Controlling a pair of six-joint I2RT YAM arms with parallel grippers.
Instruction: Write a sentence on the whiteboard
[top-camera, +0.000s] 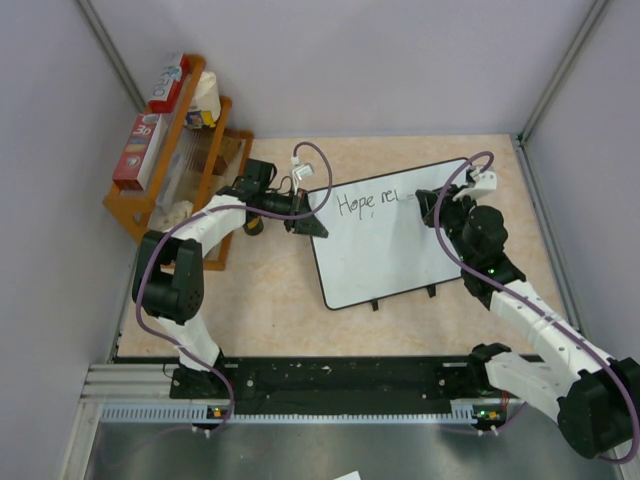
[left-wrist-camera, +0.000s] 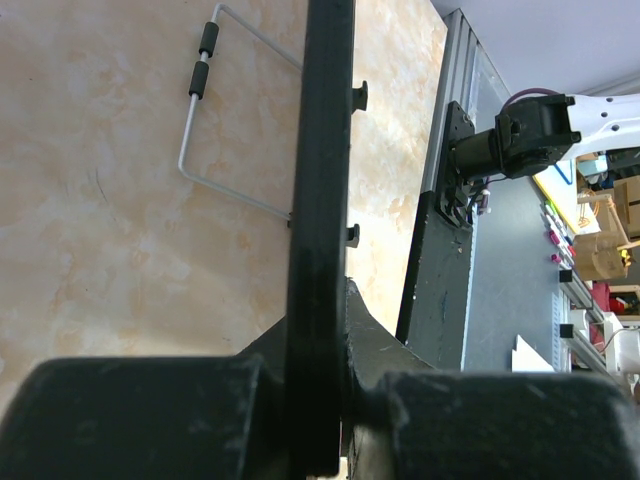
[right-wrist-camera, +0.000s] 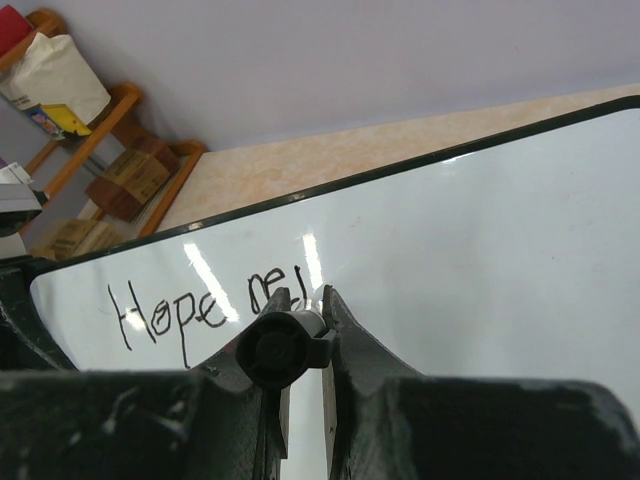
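While the left gripper (top-camera: 310, 222) pinches the left rim of the whiteboard (top-camera: 390, 262), which stands tilted mid-table, the right gripper (top-camera: 432, 208) is clenched on a marker (right-wrist-camera: 272, 347) pointing at the board just right of the sentence (top-camera: 368, 204). Blank surface lies further right, so the right arm seems best placed to extend the line.

Wooden shelf rack (top-camera: 125, 212) well to the left of the left gripper (top-camera: 313, 226), holding red-white boxes (top-camera: 137, 150) and a beige bag (top-camera: 207, 92). Tan marbled tabletop (top-camera: 270, 300) under it.
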